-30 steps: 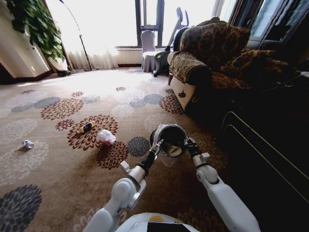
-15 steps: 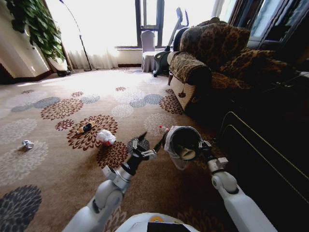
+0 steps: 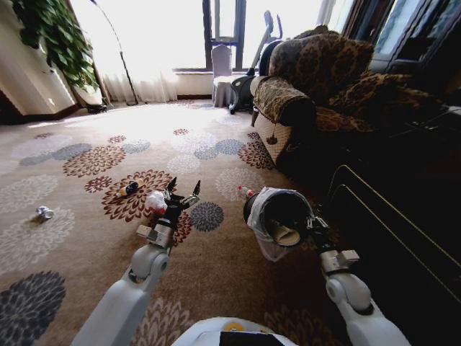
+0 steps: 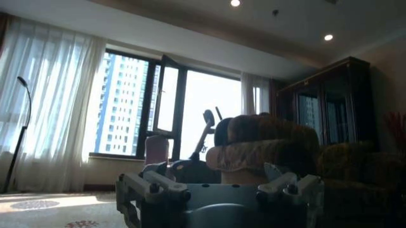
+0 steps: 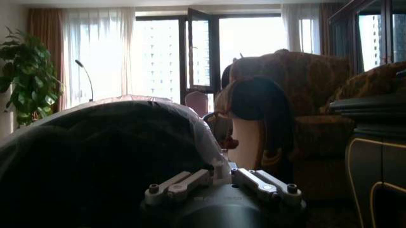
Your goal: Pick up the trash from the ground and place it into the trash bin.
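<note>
The trash bin [image 3: 268, 209], black with a pale liner, is tilted on its side above the carpet, and my right gripper [image 3: 311, 224] is shut on its rim. A white cup [image 3: 287, 235] lies inside it. In the right wrist view the bin [image 5: 108, 156] bulks just past the gripper [image 5: 222, 183]. My left gripper [image 3: 183, 189] is open and empty, hanging just right of the pink-white bag [image 3: 155, 203] on the floor. Its spread fingers [image 4: 155, 183] have nothing between them. A clear bottle [image 3: 245, 193] lies behind the bin. On the carpet farther left lie a yellow-black bottle [image 3: 128, 190] and a silvery foil ball [image 3: 45, 213].
A patterned sofa [image 3: 317, 79] and a dark cabinet [image 3: 403, 202] close off the right side. A potted plant [image 3: 50, 36], a floor lamp [image 3: 115, 50] and a covered chair [image 3: 221, 72] stand by the far windows. Open flowered carpet [image 3: 72, 245] spreads to the left.
My left arm has swung left from the bin's mouth toward the pink-white bag, its gripper open. The right arm has carried the bin to the right and a little higher.
</note>
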